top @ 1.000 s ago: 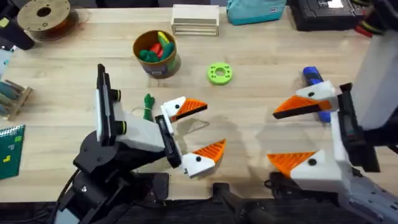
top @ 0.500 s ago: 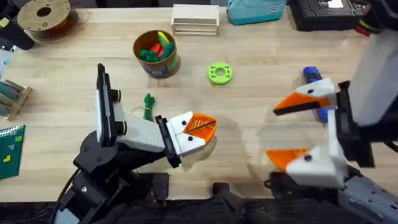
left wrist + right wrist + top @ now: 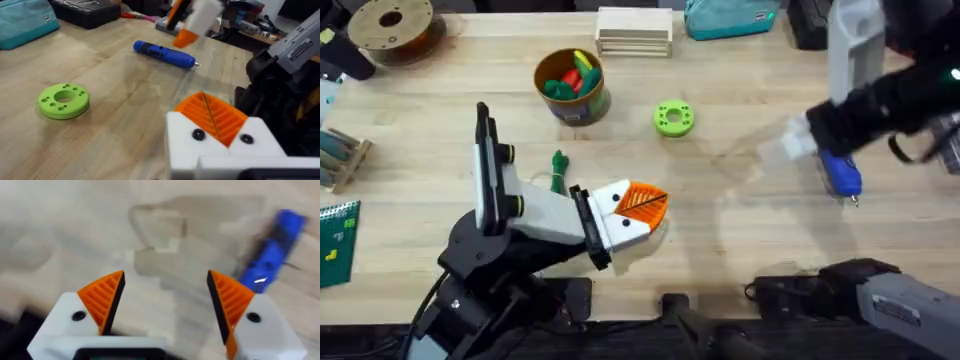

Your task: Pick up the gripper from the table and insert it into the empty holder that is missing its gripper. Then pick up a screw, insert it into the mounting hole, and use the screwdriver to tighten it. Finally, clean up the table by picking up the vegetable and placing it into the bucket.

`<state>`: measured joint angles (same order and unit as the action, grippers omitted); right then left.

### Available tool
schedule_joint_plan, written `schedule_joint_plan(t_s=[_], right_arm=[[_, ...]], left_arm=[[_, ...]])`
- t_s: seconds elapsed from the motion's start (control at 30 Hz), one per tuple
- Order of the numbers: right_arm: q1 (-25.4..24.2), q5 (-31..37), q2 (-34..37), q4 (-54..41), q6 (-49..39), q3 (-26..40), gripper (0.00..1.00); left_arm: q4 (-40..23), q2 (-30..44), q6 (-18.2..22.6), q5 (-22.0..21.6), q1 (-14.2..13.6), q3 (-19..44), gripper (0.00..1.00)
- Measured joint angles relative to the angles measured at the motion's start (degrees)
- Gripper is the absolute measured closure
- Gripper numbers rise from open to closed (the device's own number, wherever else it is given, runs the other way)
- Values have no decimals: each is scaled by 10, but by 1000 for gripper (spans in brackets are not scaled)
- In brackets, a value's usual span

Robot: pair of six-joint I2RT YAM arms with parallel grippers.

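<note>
The left gripper (image 3: 638, 212), white with orange ribbed pads, sits low of centre in the overhead frame, its two fingers pressed together with nothing between them. The right gripper (image 3: 165, 305) has its orange pads spread wide apart and empty in its own wrist view, over bare wood; in the overhead view that arm is a dark blur at the upper right.

Just beyond the right gripper lies the blue pen-shaped screwdriver (image 3: 838, 170) with its thin metal bit, flat on the pale wooden table (image 3: 740, 240) at the right of the overhead frame. Left of centre the small dark-green knobbly toy vegetable (image 3: 558, 168) rests on the table close beside the left arm. Above it, in the upper left-centre, stands the round yellow-tan bucket (image 3: 582, 104), with red, yellow and green toy vegetables heaped inside. A bright green flat ring with holes (image 3: 672, 118) lies near the middle top.

From where things lie, I'd say little is done: I can't make out a holder, a spare gripper or a screw, the screwdriver is not in hand, and the vegetable is not yet in the bucket.
</note>
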<state>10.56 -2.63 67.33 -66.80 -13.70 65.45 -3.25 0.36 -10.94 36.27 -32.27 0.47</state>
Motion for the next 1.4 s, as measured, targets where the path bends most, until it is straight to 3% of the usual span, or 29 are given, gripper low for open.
schedule_joint_plan(t_s=[0.33, 0.63, 1.2, 1.3, 1.4], right_arm=[[-185, 33, 116, 129, -77, 0, 11], [-302, 14, 238, 158, -163, 0, 10], [-310, 13, 339, 244, -206, 1, 24], [-310, 13, 339, 242, -208, 1, 140], [-310, 13, 339, 242, -212, 1, 449]], left_arm=[[0, 0, 0, 0, 0, 0, 996], [0, 0, 0, 0, 0, 0, 997], [0, 0, 0, 0, 0, 0, 997], [0, 0, 0, 0, 0, 0, 997], [0, 0, 0, 0, 0, 0, 997]])
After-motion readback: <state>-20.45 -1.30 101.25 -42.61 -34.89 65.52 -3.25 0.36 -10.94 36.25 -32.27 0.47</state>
